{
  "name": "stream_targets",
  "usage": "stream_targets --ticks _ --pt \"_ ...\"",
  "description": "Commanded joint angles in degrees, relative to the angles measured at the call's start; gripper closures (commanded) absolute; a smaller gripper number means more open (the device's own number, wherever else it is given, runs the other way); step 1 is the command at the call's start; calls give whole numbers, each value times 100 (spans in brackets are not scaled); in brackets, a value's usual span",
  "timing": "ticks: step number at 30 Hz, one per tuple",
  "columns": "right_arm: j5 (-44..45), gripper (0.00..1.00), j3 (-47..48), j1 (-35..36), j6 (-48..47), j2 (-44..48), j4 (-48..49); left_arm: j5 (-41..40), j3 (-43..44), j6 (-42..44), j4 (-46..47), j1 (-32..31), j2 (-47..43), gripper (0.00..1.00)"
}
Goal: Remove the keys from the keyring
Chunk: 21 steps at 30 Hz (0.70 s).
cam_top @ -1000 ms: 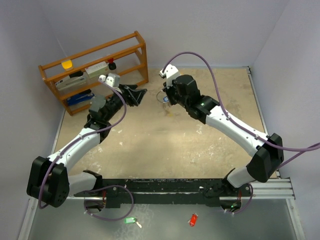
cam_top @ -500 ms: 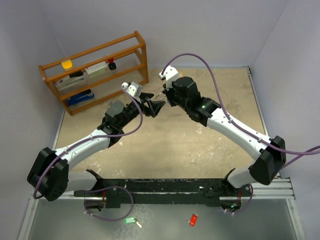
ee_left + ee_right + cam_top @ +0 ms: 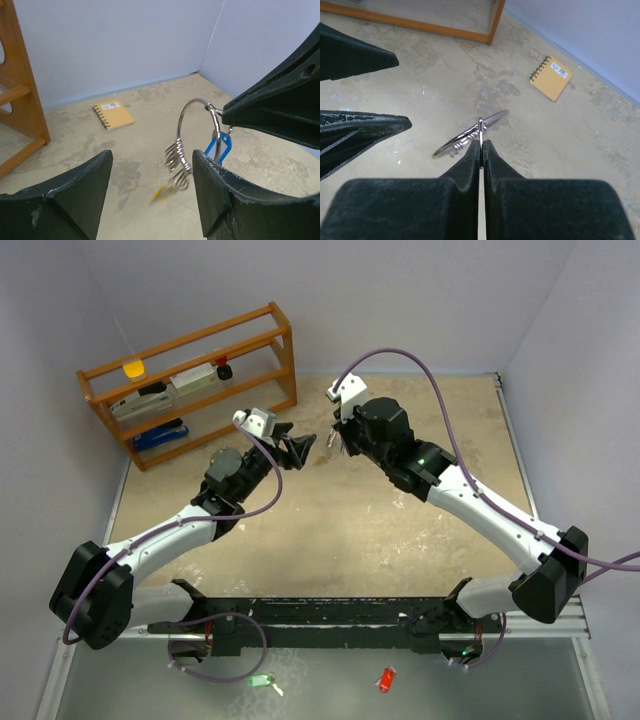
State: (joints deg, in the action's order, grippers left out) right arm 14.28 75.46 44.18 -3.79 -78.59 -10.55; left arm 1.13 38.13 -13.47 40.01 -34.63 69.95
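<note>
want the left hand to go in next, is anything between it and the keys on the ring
Nothing visible does. The open left hand faces the keys across clear air. They hang on the ring, which the right hand pinches, with the blue tag beside that hand.

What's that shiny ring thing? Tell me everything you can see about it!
The keyring is a thin silver wire loop, metal by its shine. It hangs in the air, pinched near its top by the shut right gripper. A bunch of tiny silver keys dangles on it, along with a blue tag and a blurred yellow tag.
</note>
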Motion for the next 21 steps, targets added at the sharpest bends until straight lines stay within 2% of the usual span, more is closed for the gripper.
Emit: stream_targets --ticks 1,7,12,16,21 --pt "79 100 39 53 23 171 238 485 -33 -144 643 -34 -128 37" --pt "92 100 39 77 42 124 263 1154 6 -230 743 -89 -1 39" --pt "57 100 56 107 71 124 255 1151 -33 -223 979 -188 191 41" --pt "48 100 78 141 65 115 240 1032 11 -181 1122 -232 399 58" --pt "57 100 74 177 74 158 221 757 39 -41 1145 -261 560 65"
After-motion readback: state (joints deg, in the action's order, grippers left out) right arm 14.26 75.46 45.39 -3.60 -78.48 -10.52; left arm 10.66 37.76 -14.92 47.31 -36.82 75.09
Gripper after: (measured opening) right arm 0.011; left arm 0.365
